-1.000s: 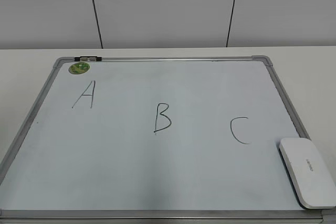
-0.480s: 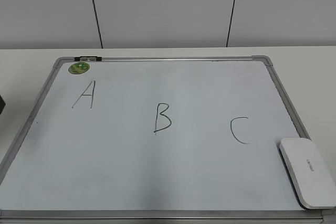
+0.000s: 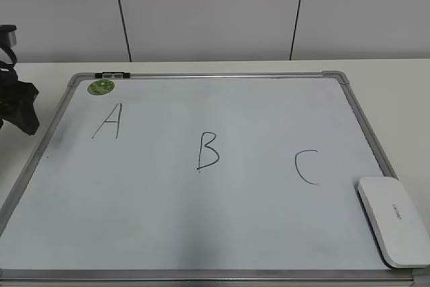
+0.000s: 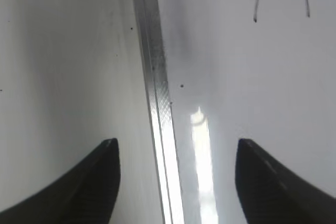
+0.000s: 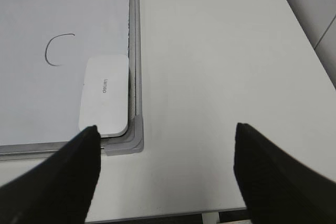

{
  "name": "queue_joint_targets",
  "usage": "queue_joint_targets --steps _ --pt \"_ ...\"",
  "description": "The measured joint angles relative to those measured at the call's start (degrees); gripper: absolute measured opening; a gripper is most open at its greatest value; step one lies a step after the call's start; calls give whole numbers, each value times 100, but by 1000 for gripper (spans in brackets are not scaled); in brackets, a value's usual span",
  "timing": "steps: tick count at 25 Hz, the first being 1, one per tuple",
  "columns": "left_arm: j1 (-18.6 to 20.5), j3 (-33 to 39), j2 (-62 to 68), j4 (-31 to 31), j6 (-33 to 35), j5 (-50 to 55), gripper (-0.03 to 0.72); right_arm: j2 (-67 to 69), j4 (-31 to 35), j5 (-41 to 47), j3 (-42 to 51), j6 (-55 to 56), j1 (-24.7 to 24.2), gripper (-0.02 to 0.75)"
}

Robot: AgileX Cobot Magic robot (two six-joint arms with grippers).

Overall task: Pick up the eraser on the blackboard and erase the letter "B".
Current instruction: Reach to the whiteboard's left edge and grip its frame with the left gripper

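The blackboard point(image 3: 222, 220) lies flat on the white table, with a green sticker point(image 3: 101, 87) at its far left corner. The letter "B" point(image 3: 207, 151) is in its middle, between an "A" point(image 3: 109, 121) and a "C" point(image 3: 306, 167). The white eraser point(image 3: 395, 220) lies on the board's near right corner; it also shows in the right wrist view point(image 5: 105, 94), beside the "C" point(image 5: 55, 49). My left gripper point(image 4: 176, 153) is open and empty above the board's left frame point(image 4: 155, 85); its arm shows at the left edge point(image 3: 15, 102). My right gripper point(image 5: 167, 153) is open and empty over bare table, right of the eraser.
The white table point(image 3: 396, 92) surrounds the board. Its near edge point(image 5: 173, 217) and right edge point(image 5: 302, 30) show in the right wrist view. A grey panelled wall point(image 3: 215, 11) stands behind the table.
The left arm has come into the exterior view at the left edge, beside the board's far left side. The eraser and board have not moved.
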Motion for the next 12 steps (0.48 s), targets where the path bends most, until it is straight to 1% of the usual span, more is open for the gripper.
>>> queue_joint_targets --steps 3,10,11,12 --pt "0 -149 289 0 41 8 470 0 0 0 0 0 0 587" --pt "0 -410 909 0 64 8 464 0 0 0 0 0 0 587" --pt "11 -453 962 0 64 8 464 0 0 0 0 0 0 607" --pt "12 -497 1001 0 66 8 464 0 0 0 0 0 0 600"
